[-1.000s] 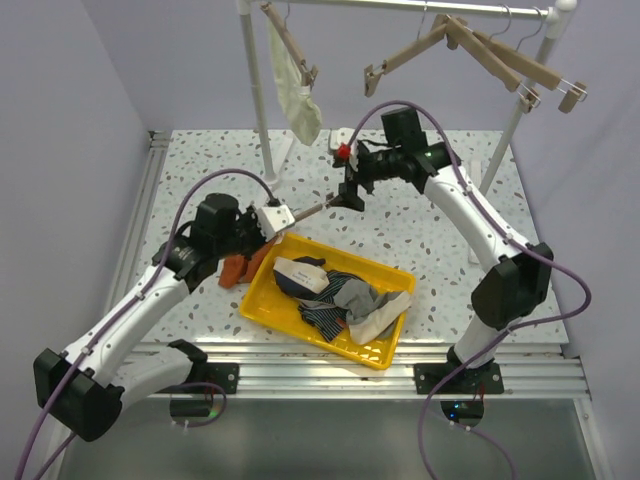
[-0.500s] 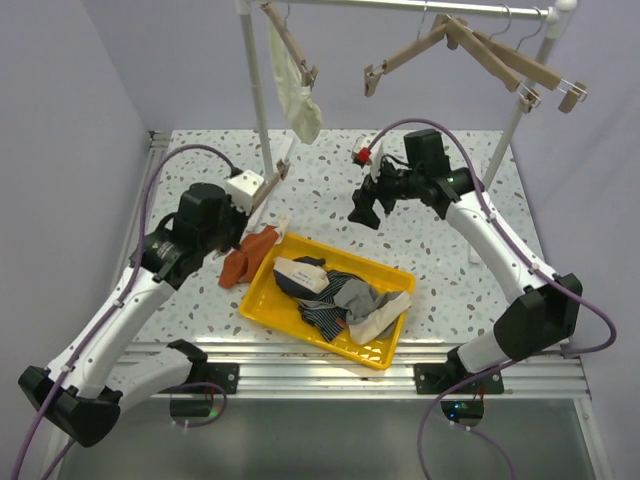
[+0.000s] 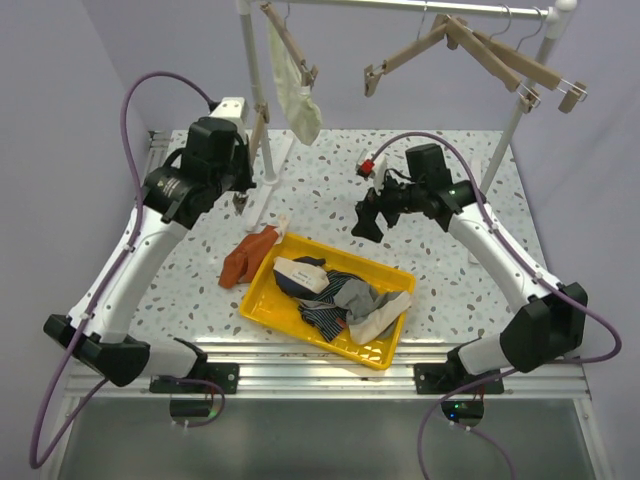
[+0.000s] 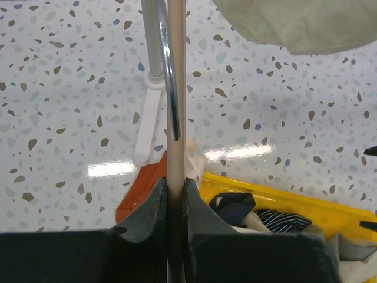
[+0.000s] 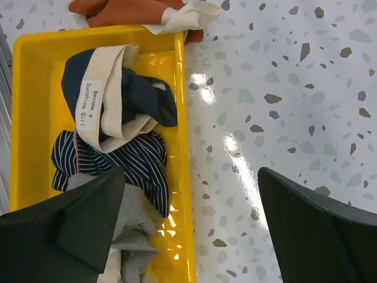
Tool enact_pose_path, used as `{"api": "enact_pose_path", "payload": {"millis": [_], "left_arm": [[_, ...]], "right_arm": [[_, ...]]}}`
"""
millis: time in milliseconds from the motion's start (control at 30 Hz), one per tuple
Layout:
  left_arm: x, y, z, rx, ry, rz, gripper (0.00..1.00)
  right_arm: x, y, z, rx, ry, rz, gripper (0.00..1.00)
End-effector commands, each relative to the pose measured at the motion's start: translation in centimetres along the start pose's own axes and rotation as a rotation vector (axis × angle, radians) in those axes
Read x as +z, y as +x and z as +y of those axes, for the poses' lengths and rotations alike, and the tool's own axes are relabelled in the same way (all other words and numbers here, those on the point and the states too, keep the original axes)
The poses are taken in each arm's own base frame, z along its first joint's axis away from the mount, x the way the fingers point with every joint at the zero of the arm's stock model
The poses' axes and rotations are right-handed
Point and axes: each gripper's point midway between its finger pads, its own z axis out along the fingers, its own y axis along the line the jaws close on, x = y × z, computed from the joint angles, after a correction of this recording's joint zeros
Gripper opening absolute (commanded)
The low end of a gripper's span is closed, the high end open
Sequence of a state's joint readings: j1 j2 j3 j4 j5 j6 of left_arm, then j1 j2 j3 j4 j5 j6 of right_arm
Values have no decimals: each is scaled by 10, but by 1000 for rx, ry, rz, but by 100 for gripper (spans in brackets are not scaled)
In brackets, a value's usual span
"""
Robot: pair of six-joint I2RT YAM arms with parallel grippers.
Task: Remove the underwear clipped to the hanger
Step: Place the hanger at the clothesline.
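One piece of underwear is not yet off: the pale cream-green brief point(image 3: 297, 95) hangs clipped to the leftmost hanger point(image 3: 290, 45) on the rail point(image 3: 400, 8), at about eleven o'clock in the overhead view. The rest look done. The solid navy brief point(image 5: 132, 94), the striped navy brief point(image 5: 126, 162) and the grey-white brief point(image 5: 132, 236) lie heaped in the yellow tray point(image 3: 260, 305) near the middle of the table. The orange-red brief point(image 3: 245, 258) lies outside it on the speckled table point(image 3: 330, 190), touching the tray's nine-o'clock corner with a pale band draped over the rim. Whether that counts as placed I cannot say; it is at least off its hanger. The other hangers point(image 3: 500, 55), at about one o'clock on the rail, carry nothing.

The left gripper point(image 4: 175, 197) is up at about ten o'clock, beside the rack's upright post point(image 3: 255, 80). Its jaws are pinched nearly together on a slim wooden bar point(image 4: 175, 106) with a metal hook point(image 4: 168, 65) alongside, apparently a loose hanger. The right gripper point(image 5: 191, 218) hovers over the table at about two o'clock of the tray, jaws spread as wide as they go and holding nothing.

By my judgement four of five are down, with one unclipping left.
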State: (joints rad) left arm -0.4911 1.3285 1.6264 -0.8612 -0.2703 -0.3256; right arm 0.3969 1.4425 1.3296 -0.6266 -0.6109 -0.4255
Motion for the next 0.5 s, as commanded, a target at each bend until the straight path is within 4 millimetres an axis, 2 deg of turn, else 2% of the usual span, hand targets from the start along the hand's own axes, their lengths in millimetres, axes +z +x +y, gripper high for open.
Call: {"api": "enact_pose_path", "payload": {"millis": [0,67,133,167,233,267,300,333,367,400,467], "left_arm": [[-16,-43,-6,-138,3,-94,0],[-10,-50,-8,-153,-9,-96,0],[-13,-65,-10,-165,-4,-121,0],[-6,-65,-11,-165,-13,-110,0],[-8,-78,-13,-174,-15,-131,0],[1,-75,-12,-171,-35,-110,0],[-3,-86,-13,-179,-33,-131,0],[7,-85,-14,-178,-49,-117,0],[8,-87,-13,-181,-55,-114,0],[4,-97,-14,-197,-53,-138,0],[11,-104,-18,-204,-47,-146,0]], "right_arm": [[-12,-10,0,-9,32,-45,99],[-14,-8,1,-10,35,-45,99],[-16,-8,1,-11,39,-47,99],[-16,-8,1,-13,40,-49,99],[-18,-8,1,-12,40,-52,99],[-19,-9,1,-13,42,-54,99],[-20,-10,2,-18,42,-57,99],[-20,-10,2,-17,43,-59,99],[-22,-11,3,-20,44,-63,99],[-22,-11,3,-20,46,-64,99],[-24,-12,3,-21,50,-67,99]]}}
